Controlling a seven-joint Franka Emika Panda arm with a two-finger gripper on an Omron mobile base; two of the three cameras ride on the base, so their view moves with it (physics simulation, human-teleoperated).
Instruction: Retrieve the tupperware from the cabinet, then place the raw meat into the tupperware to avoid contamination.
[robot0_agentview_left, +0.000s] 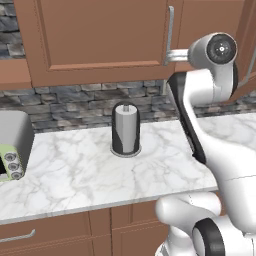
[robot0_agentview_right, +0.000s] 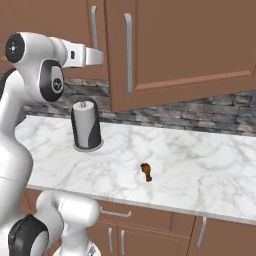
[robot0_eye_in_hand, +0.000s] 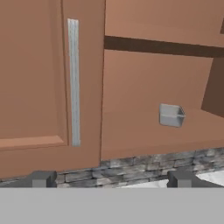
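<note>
Hand (robot0_eye_in_hand: 109, 179) is standing wide open, its two dark fingertips (robot0_eye_in_hand: 41, 178) far apart at the bottom of the hand view, holding nothing and touching nothing. It is facing the cabinet (robot0_eye_in_hand: 144, 83), whose right side is showing an open interior with a dark shelf edge across the top. Inside, the tupperware (robot0_eye_in_hand: 171, 115) is sitting on the cabinet floor, well ahead of the fingertips and toward the right one. The closed left door (robot0_eye_in_hand: 35, 87) is carrying a vertical silver handle (robot0_eye_in_hand: 73, 81).

In the right base view the arm is reaching up toward the cabinet, with a door (robot0_agentview_right: 185, 50) swinging out over the worktop (robot0_agentview_right: 200, 160). The meat (robot0_agentview_right: 146, 171) is lying on the worktop, well apart from the paper towel roll (robot0_agentview_right: 86, 125). In the left base view a toaster (robot0_agentview_left: 12, 145) is sitting at the worktop's left edge.
</note>
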